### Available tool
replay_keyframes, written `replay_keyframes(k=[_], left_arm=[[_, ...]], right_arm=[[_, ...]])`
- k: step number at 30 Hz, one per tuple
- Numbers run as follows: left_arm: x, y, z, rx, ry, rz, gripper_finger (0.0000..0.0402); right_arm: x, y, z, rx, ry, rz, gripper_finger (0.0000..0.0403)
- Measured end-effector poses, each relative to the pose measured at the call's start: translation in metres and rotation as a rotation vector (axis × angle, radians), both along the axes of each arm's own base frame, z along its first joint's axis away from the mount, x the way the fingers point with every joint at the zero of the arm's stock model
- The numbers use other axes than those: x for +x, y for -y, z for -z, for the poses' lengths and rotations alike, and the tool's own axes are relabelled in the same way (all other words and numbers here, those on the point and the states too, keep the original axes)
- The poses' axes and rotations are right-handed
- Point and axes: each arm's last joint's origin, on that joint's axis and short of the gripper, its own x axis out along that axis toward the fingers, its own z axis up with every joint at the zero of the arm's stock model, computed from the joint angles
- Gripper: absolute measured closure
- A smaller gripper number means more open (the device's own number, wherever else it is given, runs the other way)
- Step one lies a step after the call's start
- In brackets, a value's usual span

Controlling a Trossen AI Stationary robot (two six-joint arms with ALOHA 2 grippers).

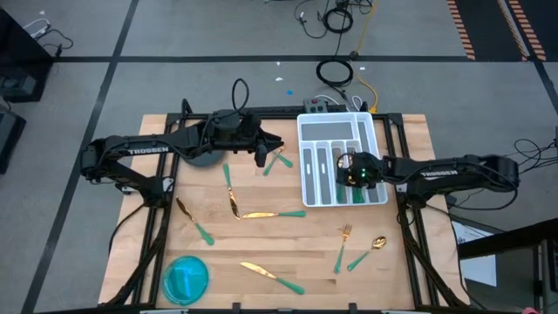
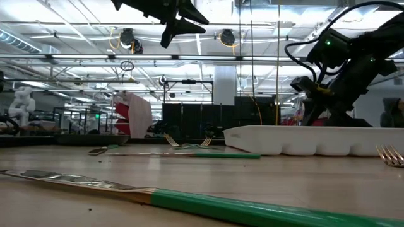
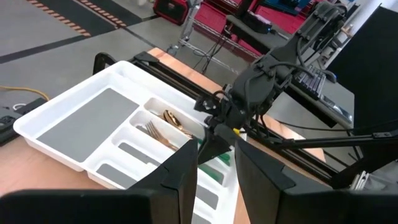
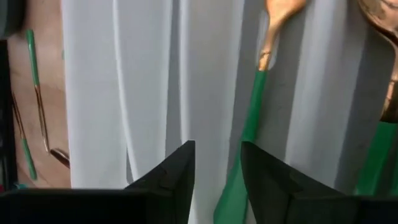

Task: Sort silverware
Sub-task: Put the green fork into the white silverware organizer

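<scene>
Gold-headed, green-handled silverware lies scattered on the wooden table: forks (image 1: pixel 279 160) by the left gripper, knives (image 1: pixel 270 214) (image 1: pixel 272 276) in the middle and near edge, and a fork (image 1: pixel 343 244) and spoon (image 1: pixel 370 251) on the right. The white slotted tray (image 1: pixel 342 157) holds a fork (image 3: pixel 158 134) and at least two spoons. My left gripper (image 1: pixel 261 155) hangs open and empty, high above the table (image 2: pixel 180 28). My right gripper (image 4: pixel 217 177) is open low over the tray, and a green handle (image 4: pixel 247 134) runs up between its fingers. My right gripper points down into a tray slot. The free end of the green handle (image 4: pixel 229 193) sits in the gap next to one finger (image 4: pixel 267 180), and its gold head lies in the slot. I cannot tell whether the finger touches it.
A dark grey bowl (image 1: pixel 202 155) sits under the left arm and a blue bowl (image 1: pixel 186 277) at the near left corner. More pieces lie left of centre (image 1: pixel 228 174) (image 1: pixel 234 202) (image 1: pixel 193 220). A knife (image 2: pixel 189 198) lies close to the low camera.
</scene>
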Motion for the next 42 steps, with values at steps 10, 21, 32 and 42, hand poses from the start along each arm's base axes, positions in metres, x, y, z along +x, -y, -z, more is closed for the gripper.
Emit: replay_keyframes(k=[10, 21, 32, 42], left_arm=[[0.000, 0.000, 0.001, 0.003, -0.015, -0.018, 0.0288], [-0.003, -0.019, 0.066, -0.097, -0.480, -0.442, 0.0288], [0.042, -0.042, 0.152, -0.264, -0.555, -0.479, 0.0288], [0.050, -0.044, 0.162, 0.118, -0.658, -0.067, 0.0288]], right_arm=[[0.006, 0.002, -0.045, -0.127, -0.157, -0.186, 0.0282], [0.004, 0.005, -0.156, -0.522, -0.397, -0.253, 0.0283], [-0.003, 0.005, -0.210, -0.658, -0.353, -0.235, 0.0283], [-0.012, 0.003, -0.209, -0.644, -0.392, -0.263, 0.0283]])
